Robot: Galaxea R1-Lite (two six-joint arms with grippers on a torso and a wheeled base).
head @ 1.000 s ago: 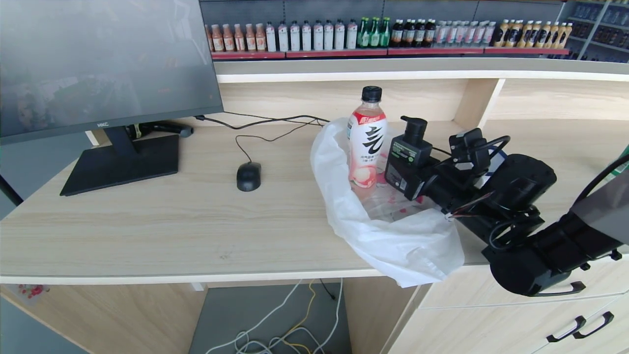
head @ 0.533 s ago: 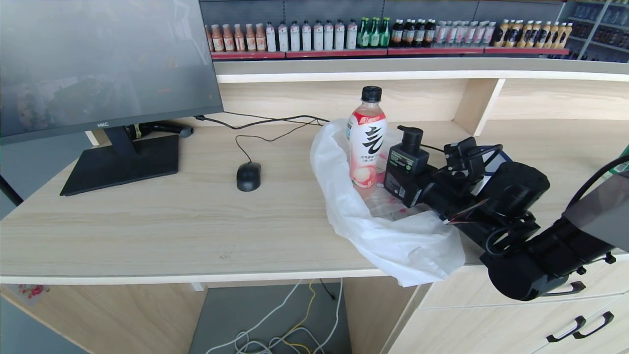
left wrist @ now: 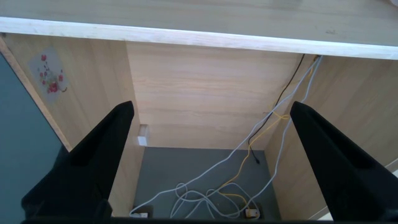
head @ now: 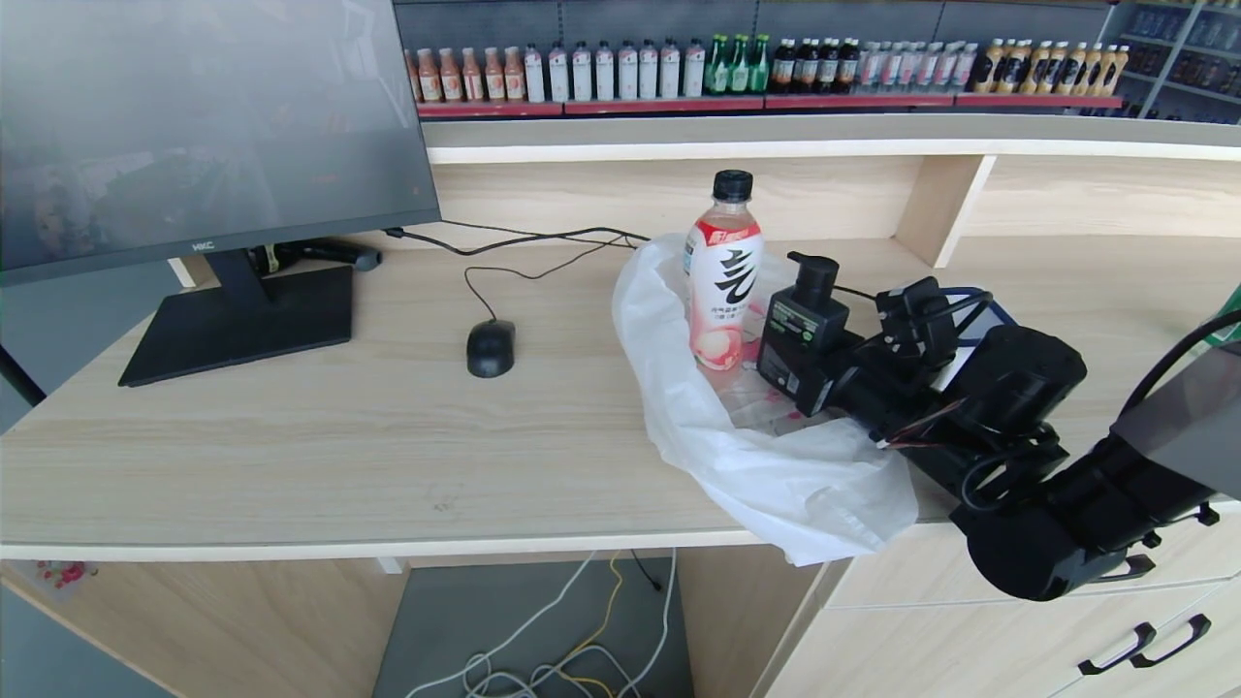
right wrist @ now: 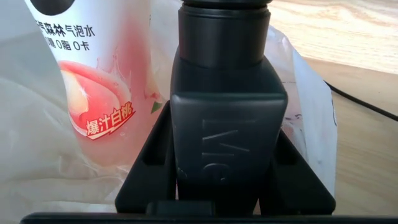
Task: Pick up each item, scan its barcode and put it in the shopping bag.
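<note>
A white shopping bag (head: 776, 475) lies open on the wooden counter (head: 388, 436), right of centre. A peach drink bottle (head: 722, 281) with a black cap stands upright inside it. Right beside that bottle is a black pump bottle (head: 803, 330), with my right gripper (head: 836, 373) shut on its body, low over the bag's opening. Seen from the right wrist, the black bottle (right wrist: 227, 112) sits between the fingers (right wrist: 148, 165), with the peach bottle (right wrist: 87, 74) and the bag (right wrist: 305, 81) just behind it. My left gripper (left wrist: 211, 162) hangs open below the counter's edge, holding nothing.
A monitor (head: 194, 126) on a black stand occupies the counter's left, with a mouse (head: 491, 347) and cables (head: 524, 237) in the middle. A flat white and blue item (head: 974, 302) lies behind my right arm. A raised shelf wall runs along the back. Drawers (head: 1144, 645) are at lower right.
My right gripper has lowered the black bottle a little toward the bag beside the peach bottle. The bag, the peach bottle and the left arm have stayed put.
</note>
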